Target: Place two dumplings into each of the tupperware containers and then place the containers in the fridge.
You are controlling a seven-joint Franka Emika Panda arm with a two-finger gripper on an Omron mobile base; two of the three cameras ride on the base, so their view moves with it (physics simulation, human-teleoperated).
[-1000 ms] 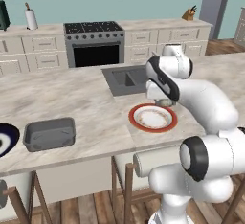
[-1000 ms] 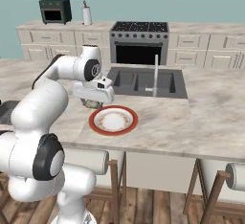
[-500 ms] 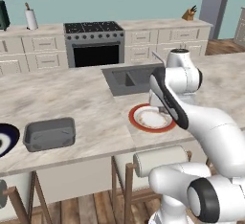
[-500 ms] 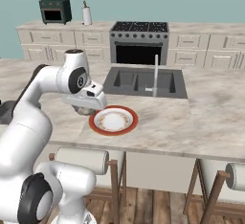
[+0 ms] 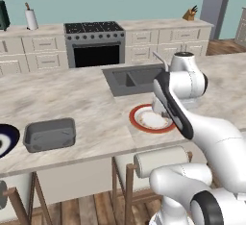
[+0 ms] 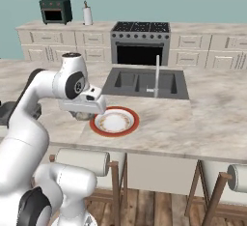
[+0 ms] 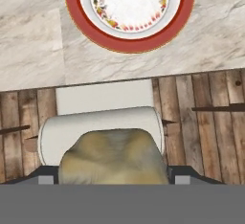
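Note:
A tan, lumpy dumpling [image 7: 114,158] sits between my fingertips, and my gripper [image 7: 115,177] is shut on it. In the right base view the gripper [image 6: 84,115] hangs low over the counter, just left of the red-rimmed plate [image 6: 116,121], with the dumpling [image 6: 83,116] under the hand. One grey translucent tupperware container [image 5: 49,135] rests on the counter far to the left of the red-rimmed plate [image 5: 153,119]; nothing shows inside it. The fridge is out of view.
The red-rimmed plate [image 7: 129,10] holds nothing. A dark blue plate [image 5: 6,140] lies at the counter's left edge. The sink [image 6: 142,82] and its faucet [image 6: 157,75] lie behind the plate. Stools [image 7: 100,129] stand under the counter's near edge.
The arm has swung its elbow round, and the hand has come nearer the counter's front edge beside the red-rimmed plate. The grip on the dumpling is unchanged.

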